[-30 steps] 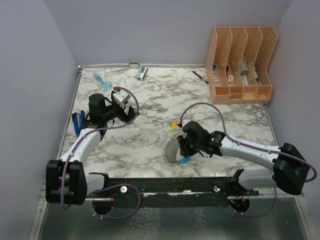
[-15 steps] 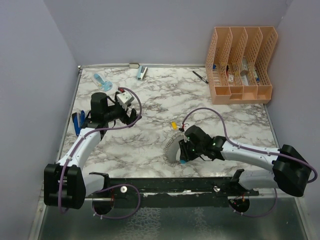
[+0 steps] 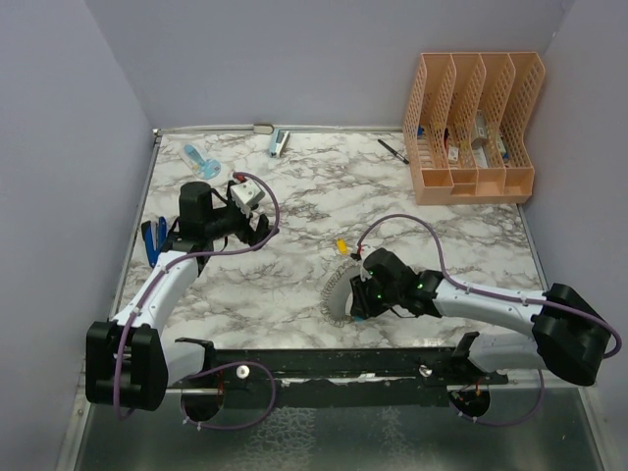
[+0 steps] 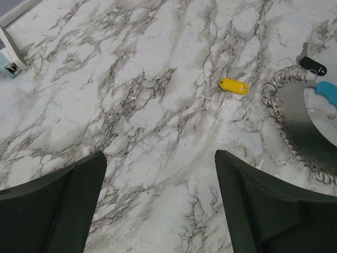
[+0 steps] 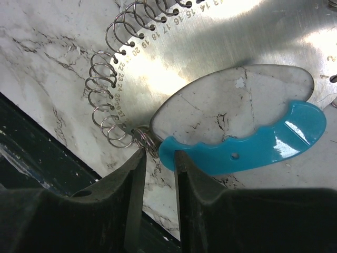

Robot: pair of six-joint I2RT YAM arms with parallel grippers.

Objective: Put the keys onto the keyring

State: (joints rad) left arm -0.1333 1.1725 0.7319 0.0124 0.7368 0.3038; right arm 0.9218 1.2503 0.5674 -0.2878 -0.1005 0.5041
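Observation:
The keyring (image 3: 337, 292) is a gray loop with wire coils along its edge, lying at the table's front centre. In the right wrist view its metal band (image 5: 210, 47) and light-blue section (image 5: 253, 145) fill the frame. My right gripper (image 5: 158, 154) is down on it, jaws closed to a narrow gap around the near end of the blue section and a small wire ring. The yellow key (image 3: 341, 246) and the black key (image 4: 313, 64) lie loose just beyond the loop. My left gripper (image 4: 159, 154) is open and empty, hovering left of the yellow key (image 4: 234, 85).
An orange file organizer (image 3: 471, 128) stands at the back right with a black pen (image 3: 392, 150) beside it. A blue-handled tool (image 3: 152, 240) lies at the left edge. Small blue items (image 3: 279, 144) sit along the back. The table's dark front rail (image 5: 31, 174) is close to the right gripper.
My right gripper has dropped lower onto the near end of the keyring, now covering its blue section in the top view. My left gripper has shifted slightly right.

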